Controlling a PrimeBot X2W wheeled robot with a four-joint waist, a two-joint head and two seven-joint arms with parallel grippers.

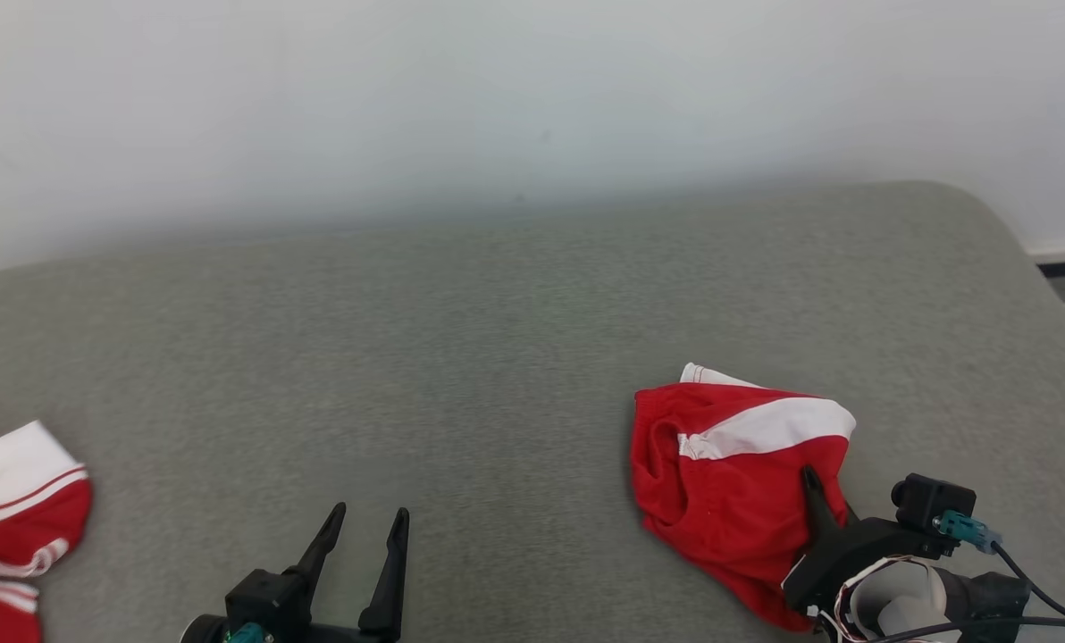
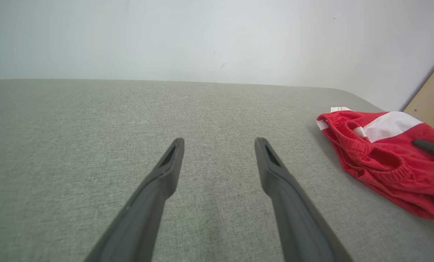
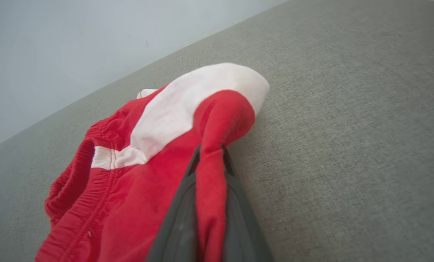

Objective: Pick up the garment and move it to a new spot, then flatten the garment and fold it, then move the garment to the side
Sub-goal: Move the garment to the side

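The garment (image 1: pixel 729 473) is a crumpled pair of red shorts with a white panel, lying on the right side of the grey padded surface (image 1: pixel 497 339). My right gripper (image 1: pixel 811 478) is shut on a raised fold of its red cloth; in the right wrist view the fold is pinched between the fingers of the right gripper (image 3: pixel 209 150), with the rest of the garment (image 3: pixel 140 145) bunched to the left. My left gripper (image 1: pixel 370 513) stands open over bare surface near the front edge. In the left wrist view, the left gripper (image 2: pixel 220 142) holds nothing and the garment (image 2: pixel 381 153) lies far to its right.
Another red and white piece of clothing (image 1: pixel 14 527) lies at the left edge. A pale wall (image 1: pixel 532 98) runs behind the surface. The surface's rounded right corner (image 1: pixel 1024 241) drops off to the floor. A beige board (image 2: pixel 433 94) stands past the garment.
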